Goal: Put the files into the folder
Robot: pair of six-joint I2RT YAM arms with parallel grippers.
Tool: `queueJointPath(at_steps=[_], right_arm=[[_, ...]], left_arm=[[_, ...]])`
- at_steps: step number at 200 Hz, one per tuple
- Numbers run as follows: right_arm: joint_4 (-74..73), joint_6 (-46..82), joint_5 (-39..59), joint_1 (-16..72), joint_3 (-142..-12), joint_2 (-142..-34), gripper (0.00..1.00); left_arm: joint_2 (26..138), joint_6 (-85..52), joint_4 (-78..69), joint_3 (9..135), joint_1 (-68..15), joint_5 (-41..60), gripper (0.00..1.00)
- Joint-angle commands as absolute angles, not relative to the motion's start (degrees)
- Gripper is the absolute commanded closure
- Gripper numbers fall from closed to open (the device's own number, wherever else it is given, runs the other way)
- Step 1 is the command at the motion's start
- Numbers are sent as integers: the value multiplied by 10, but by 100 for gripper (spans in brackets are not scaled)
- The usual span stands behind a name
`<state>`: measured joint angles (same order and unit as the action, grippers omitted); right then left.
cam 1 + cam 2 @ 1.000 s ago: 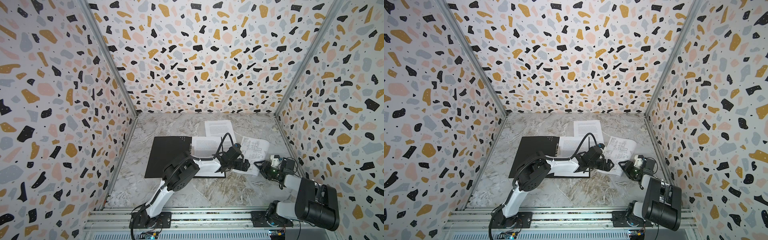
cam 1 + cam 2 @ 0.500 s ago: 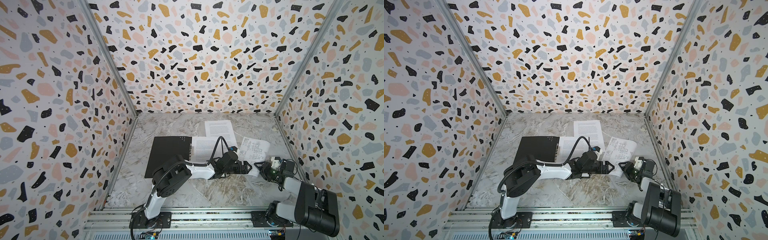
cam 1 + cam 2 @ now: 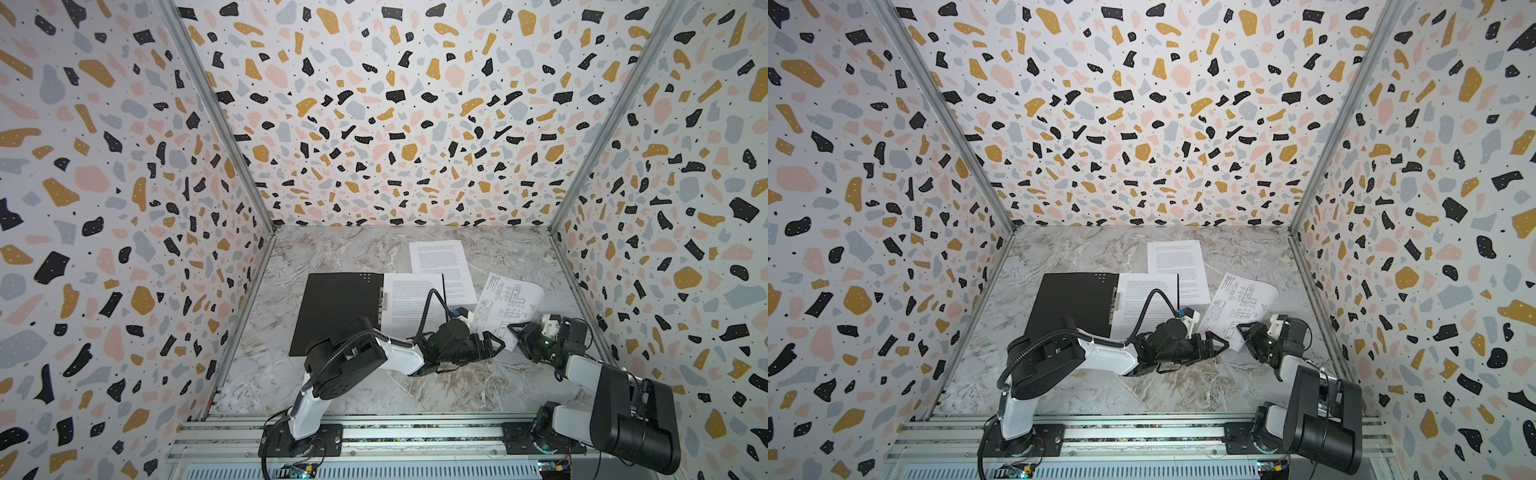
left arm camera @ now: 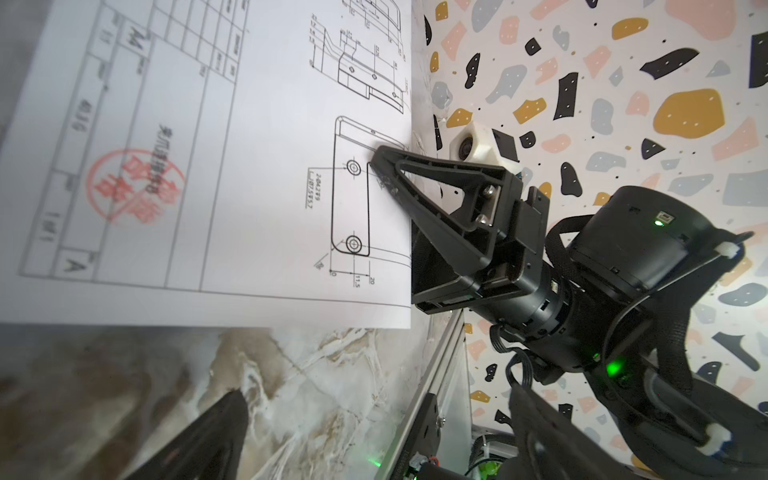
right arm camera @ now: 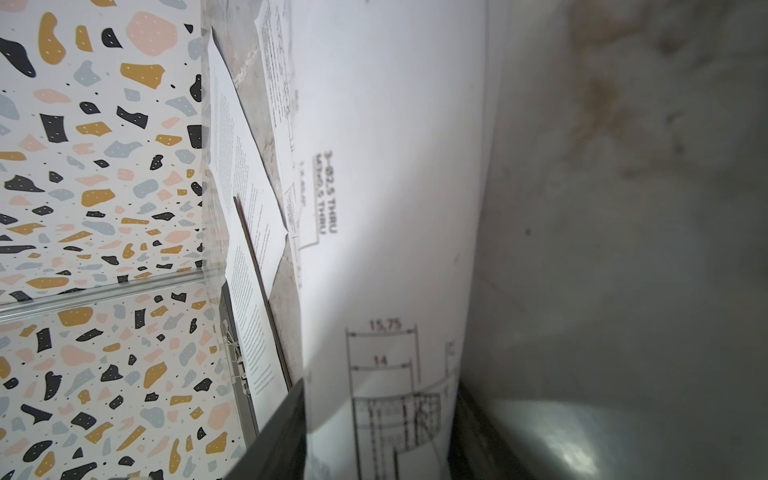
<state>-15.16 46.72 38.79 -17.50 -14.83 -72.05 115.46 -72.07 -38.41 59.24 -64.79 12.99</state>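
While the right arm sits low at the lower right of the table (image 3: 332, 386) and the left reaches in from the lower left, I start with both top views. The folder (image 3: 336, 311) lies open left of centre, black inside up, with its clip (image 3: 381, 305) along the spine. One text sheet (image 3: 409, 299) lies on the folder's right half, square to its edges. A second text sheet (image 3: 440, 262) lies farther back, and the folder's right edge crosses its near left part. The drawing sheet (image 3: 509, 299) sits tilted at right, its near edge bowed upward.

My left gripper (image 3: 496, 345) has its jaws spread wide, tips just beside that sheet's near left corner. The right gripper (image 3: 517, 332) faces it, near but not touching, and close to the right wall (image 3: 590, 316). Bare table runs from both grippers down to the front rail (image 3: 415, 432), and also left of the folder.

From the left wrist I get what the top views hide. One finger of the right gripper (image 4: 399, 174) lies on top of the drawing sheet (image 4: 208, 166) at its edge, the other passes beneath. A red stamp (image 4: 133, 187) marks the title block.

From the right wrist, its fingers (image 5: 286, 436) stand partly apart with the drawing sheet (image 5: 395, 208) bowed through the gap. Beyond them I see the folder (image 5: 245, 395) edge-on.
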Motion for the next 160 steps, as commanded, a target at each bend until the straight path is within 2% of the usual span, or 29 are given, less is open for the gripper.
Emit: queueJointPath(at_steps=[1,64,160], right_arm=[[-148,487,364,-166,-139,-727,48],[-157,511,345,-162,-129,-696,48],[-147,461,350,-164,-131,-710,47]], left_arm=[[1149,-769,-464,586,-658,120,2],[1207,-849,-545,597,-662,109,3],[1252,-897,-599,614,-660,115,6]])
